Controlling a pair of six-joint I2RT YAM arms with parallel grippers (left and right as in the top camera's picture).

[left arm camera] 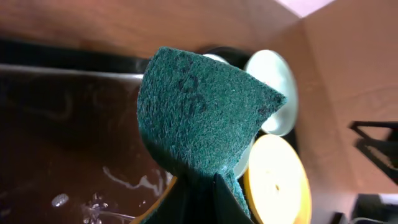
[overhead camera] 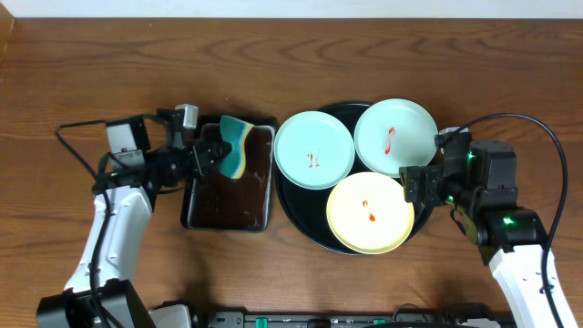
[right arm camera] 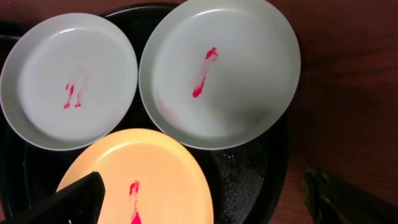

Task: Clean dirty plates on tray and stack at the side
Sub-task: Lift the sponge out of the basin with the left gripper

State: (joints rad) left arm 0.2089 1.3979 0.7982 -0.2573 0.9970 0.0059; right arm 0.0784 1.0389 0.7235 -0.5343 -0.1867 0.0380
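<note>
So all three dirty plates are sitting on the large round glossy black tray (overhead camera: 293,211) in the middle of the brown wooden table (overhead camera: 91,55). The pale mint-blue plate on the left (overhead camera: 314,150) is right up at the tray's left rim and has two faint little red marks at centre. The second pale mint-blue plate (overhead camera: 395,137), far right, has a longer red streak. The pale yellow round plate (overhead camera: 370,212) on the near side has a small red dab. Its rim butts up against both blue ones, and I can't tell if it overlaps them.

The left gripper (overhead camera: 217,155) is clamped on a teal-green scrubbing sponge (overhead camera: 237,146), pinching it so it folds. It holds the sponge up over the small rectangular metal-rimmed tray (overhead camera: 214,205) of brown liquid, just left of the black tray. The right gripper (overhead camera: 416,189) hangs at the yellow plate's right edge, jaws spread wide, one black finger (right arm camera: 81,200) over the yellow plate, nothing gripped.
</note>
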